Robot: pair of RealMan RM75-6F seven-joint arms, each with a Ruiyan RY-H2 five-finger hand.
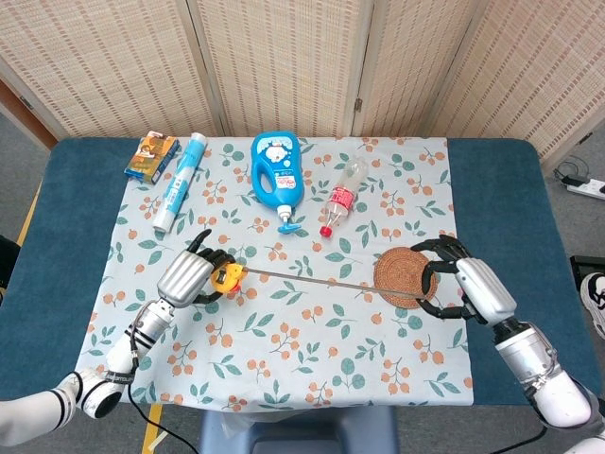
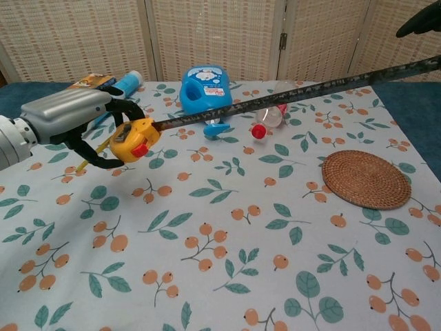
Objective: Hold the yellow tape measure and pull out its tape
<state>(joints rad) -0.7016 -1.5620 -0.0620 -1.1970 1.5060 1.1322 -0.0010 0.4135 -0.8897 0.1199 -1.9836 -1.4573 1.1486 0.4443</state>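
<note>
Head view: left hand (image 1: pixel 188 277) at lower left of the frame, fingers (image 1: pixel 214 257) wrapped around the yellow tape measure (image 1: pixel 226 276), which is held clear of the cloth. Chest view shows the same grip from the front: dark fingers (image 2: pixel 96 164) curl under and over the case (image 2: pixel 131 139), red button facing the camera, case lifted above the bench. The tape (image 1: pixel 312 281) runs out of the case as a thin straight line toward the right of the frame, passing over the round woven coaster (image 1: pixel 401 274) and ending at the right hand (image 1: pixel 470 289) at lower right. Right fingers (image 1: pixel 440 281) are curled in around the tape's far end; the exact pinch point is too small to resolve in the head view. In the chest view the tape (image 2: pixel 296 89) slants up across the frame to the upper right corner, where only a dark fingertip of the right hand (image 2: pixel 422 22) shows at the edge. Further out, along the top of the floral tablecloth (image 1: pixel 284 350): blue detergent bottle (image 1: pixel 276 168) at centre, clear plastic bottle with red cap (image 1: pixel 342 196) just right of it, blue-and-white tube (image 1: pixel 180 183) and small orange box (image 1: pixel 151 156) at upper left. Cloth lies on the blue bench (image 1: pixel 501 199); woven screens (image 1: pixel 284 57) stand behind.
</note>
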